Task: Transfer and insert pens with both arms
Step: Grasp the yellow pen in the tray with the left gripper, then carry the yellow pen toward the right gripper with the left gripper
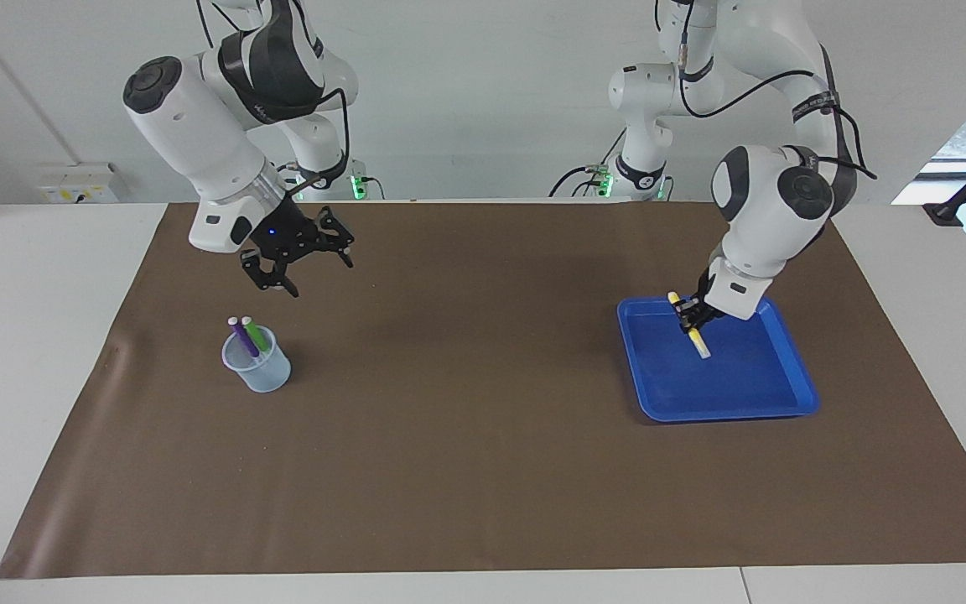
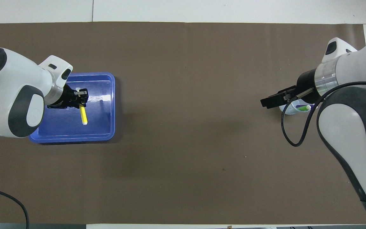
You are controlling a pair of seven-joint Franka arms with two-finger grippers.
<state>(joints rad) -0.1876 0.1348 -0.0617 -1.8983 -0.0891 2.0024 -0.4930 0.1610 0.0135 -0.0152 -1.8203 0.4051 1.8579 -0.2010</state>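
A yellow pen (image 1: 699, 344) (image 2: 83, 117) is held slanted above the blue tray (image 1: 726, 413) (image 2: 75, 138) at the left arm's end of the table. My left gripper (image 1: 691, 319) (image 2: 82, 98) is up above the tray, shut on that pen near its upper half. At the right arm's end, a clear plastic cup (image 1: 261, 373) (image 2: 291, 109) stands with a purple pen (image 1: 241, 334) and a green pen (image 1: 257, 334) (image 2: 303, 108) leaning inside it. My right gripper (image 1: 319, 270) (image 2: 270, 101) hangs open and empty in the air, above the mat just beside the cup.
A brown mat (image 1: 483, 436) covers most of the white table. Two small arm bases with green lights (image 1: 357, 186) (image 1: 602, 180) stand at the robots' edge. A black clamp (image 1: 965, 197) sits at the table corner by the left arm.
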